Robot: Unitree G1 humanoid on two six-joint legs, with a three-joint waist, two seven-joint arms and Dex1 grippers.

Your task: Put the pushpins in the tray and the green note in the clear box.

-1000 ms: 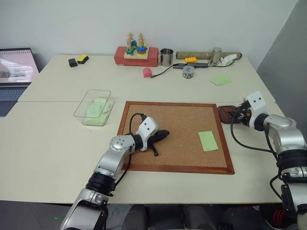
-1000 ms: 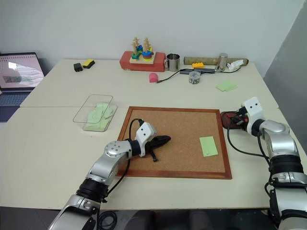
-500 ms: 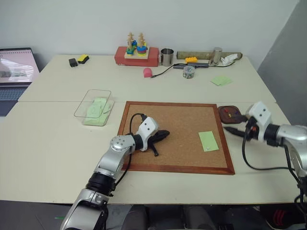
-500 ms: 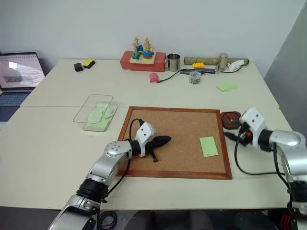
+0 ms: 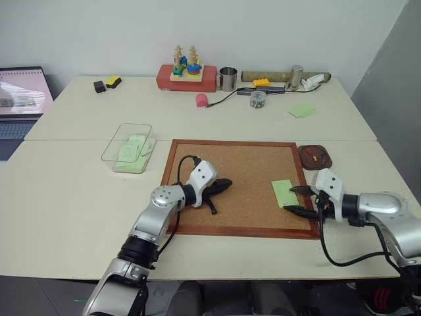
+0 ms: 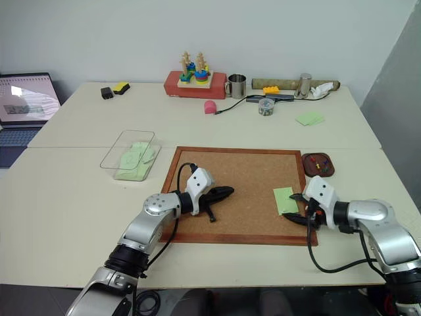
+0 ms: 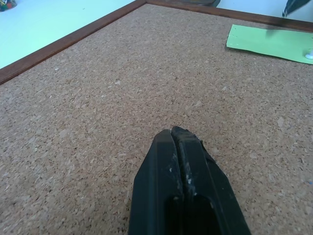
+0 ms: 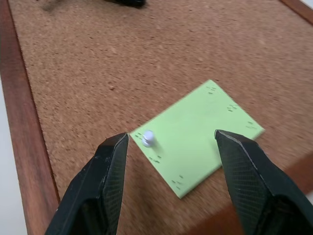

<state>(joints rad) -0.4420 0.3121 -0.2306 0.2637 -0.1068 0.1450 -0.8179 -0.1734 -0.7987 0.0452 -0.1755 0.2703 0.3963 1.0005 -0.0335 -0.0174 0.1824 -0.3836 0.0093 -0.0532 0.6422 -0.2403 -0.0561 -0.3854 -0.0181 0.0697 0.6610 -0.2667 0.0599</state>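
Observation:
The green note (image 5: 284, 193) lies on the right part of the corkboard (image 5: 243, 164), held by a pale pushpin (image 8: 147, 138) near one corner. My right gripper (image 5: 297, 201) hovers low at the note's near right edge, open, its fingers (image 8: 113, 161) standing either side of the pin and note, holding nothing. The small brown tray (image 5: 325, 162) sits just beyond the board's right frame with tiny coloured bits in it. At the board's left, my left gripper (image 5: 223, 184) rests shut and empty on the cork. The clear box (image 5: 136, 124) stands left of the board with green papers inside.
Along the table's far edge stand a red box with a stacking toy (image 5: 187, 76), a metal cup (image 5: 228, 78), a small jar (image 5: 258, 99) and a cable. Another green note (image 5: 302, 110) lies at the back right. A laptop (image 5: 20, 92) is at far left.
My right gripper has drawn back from the tray and swung left to the green note, its fingers now wider apart. The left arm has stayed still.

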